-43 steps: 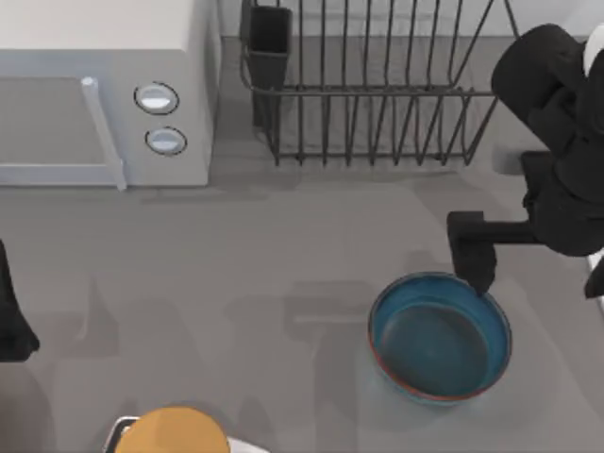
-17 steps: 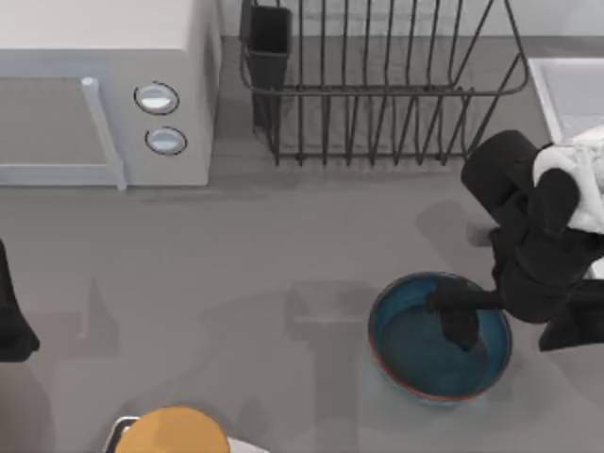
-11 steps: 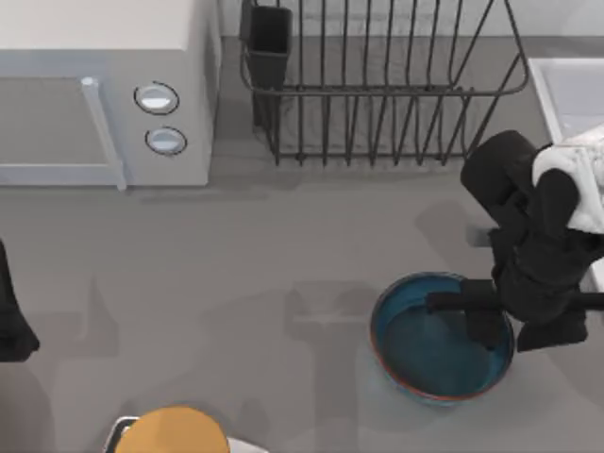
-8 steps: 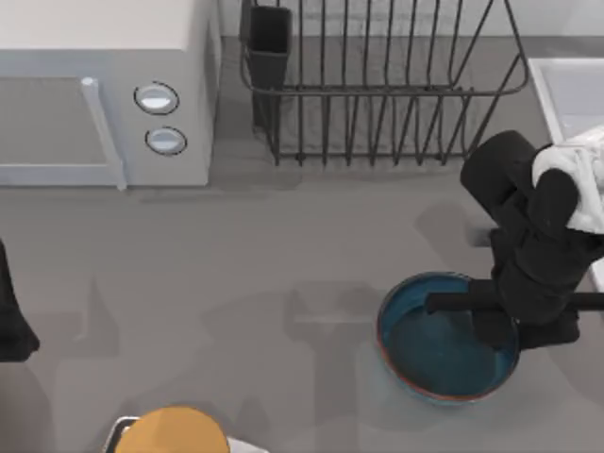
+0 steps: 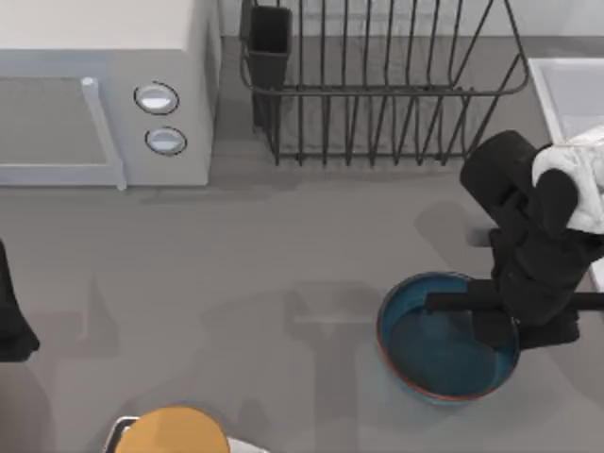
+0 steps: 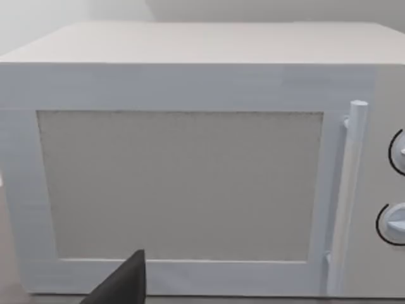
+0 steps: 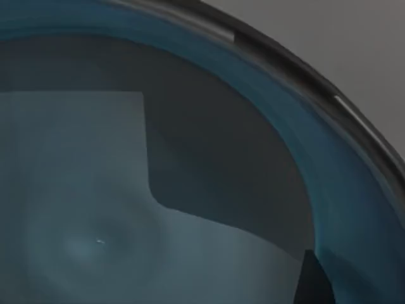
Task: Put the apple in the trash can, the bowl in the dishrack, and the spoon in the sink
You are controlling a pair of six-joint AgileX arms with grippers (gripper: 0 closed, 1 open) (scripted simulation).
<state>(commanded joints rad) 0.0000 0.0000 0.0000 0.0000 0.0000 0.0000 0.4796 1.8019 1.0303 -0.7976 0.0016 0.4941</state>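
Observation:
The blue bowl (image 5: 439, 354) with its reddish-brown rim sits on the table at the lower right. My right gripper (image 5: 524, 328) straddles its right rim, one finger inside and one outside, shut on the wall. In the right wrist view the bowl's glazed inside (image 7: 126, 190) is very close, with a dark fingertip (image 7: 313, 278) against it. The wire dishrack (image 5: 377, 90) stands behind the bowl, and a corner of the pale sink (image 5: 566, 85) lies at the right edge. My left gripper (image 5: 9, 316) stays parked at the left edge. Apple, spoon and trash can are out of view.
A white microwave-like box (image 5: 94, 94) with two knobs fills the back left; in the left wrist view its door (image 6: 183, 183) is straight ahead. An orange-yellow round thing (image 5: 175, 432) sits at the front edge. The rack's dark utensil cup (image 5: 269, 38) is at its left corner.
My right gripper came down over the bowl's right rim and closed there. The bowl slid slightly right. The left arm stayed still.

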